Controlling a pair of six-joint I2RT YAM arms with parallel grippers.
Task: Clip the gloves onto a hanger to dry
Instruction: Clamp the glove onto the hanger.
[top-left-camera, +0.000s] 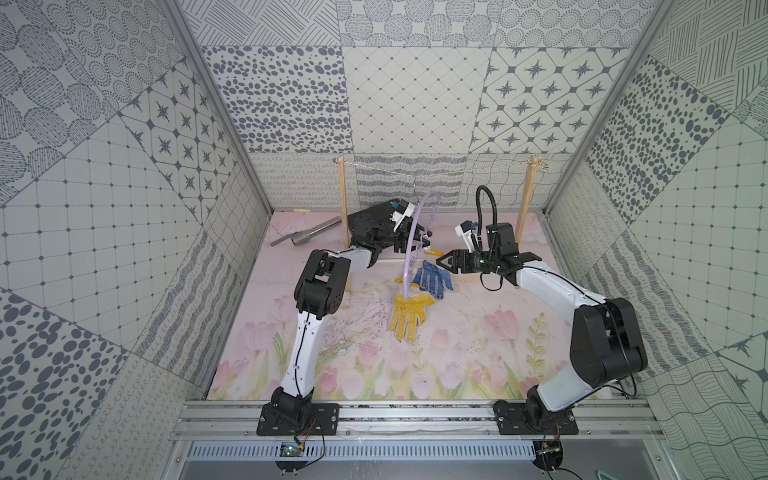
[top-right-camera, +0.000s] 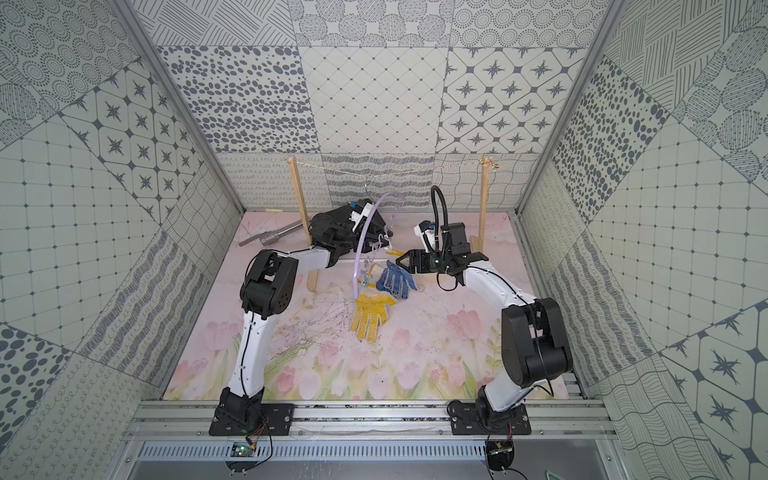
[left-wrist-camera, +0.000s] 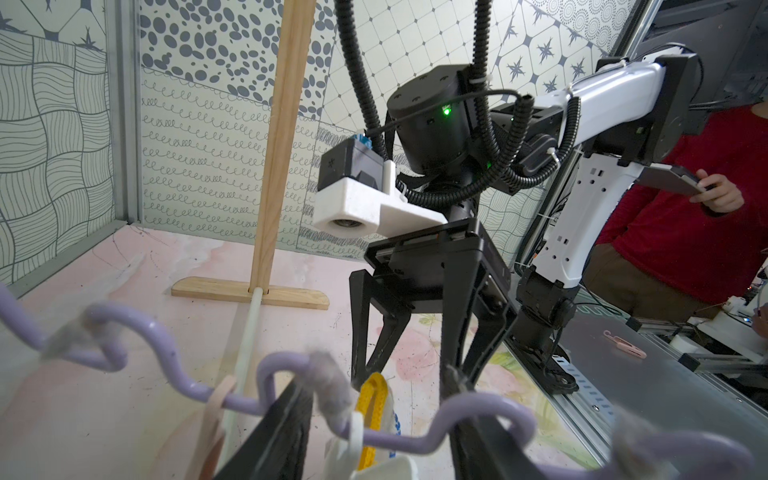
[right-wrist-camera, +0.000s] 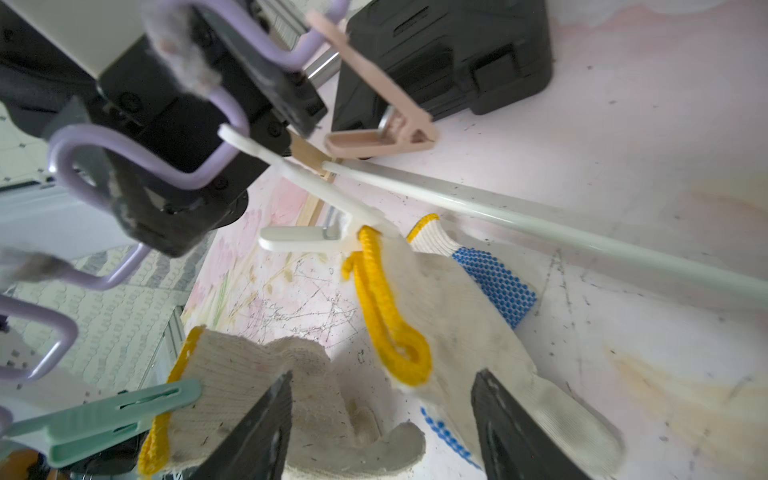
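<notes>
The lilac hanger (top-left-camera: 407, 266) (top-right-camera: 357, 266) hangs tilted from the string. In the left wrist view its wavy bar (left-wrist-camera: 415, 442) crosses my left gripper (left-wrist-camera: 376, 399) (top-left-camera: 409, 243), whose jaws stand apart around a white peg (right-wrist-camera: 316, 239). That peg pinches the yellow cuff of a blue-dotted glove (right-wrist-camera: 469, 316) (top-left-camera: 432, 279). A green peg (right-wrist-camera: 104, 419) holds the yellow glove (top-left-camera: 405, 318) (top-right-camera: 368, 320), off-white in the right wrist view (right-wrist-camera: 257, 374). My right gripper (right-wrist-camera: 382, 374) (top-left-camera: 441, 262) is open just above the gloves and holds nothing.
Two wooden posts (top-left-camera: 344, 208) (top-left-camera: 524, 199) carry the string. A white rod (right-wrist-camera: 540, 232) lies along the mat between their bases. A grey metal tube (top-left-camera: 307, 235) lies at the back left. A pink peg (right-wrist-camera: 382, 137) hangs empty. A person in red (left-wrist-camera: 685, 208) stands outside.
</notes>
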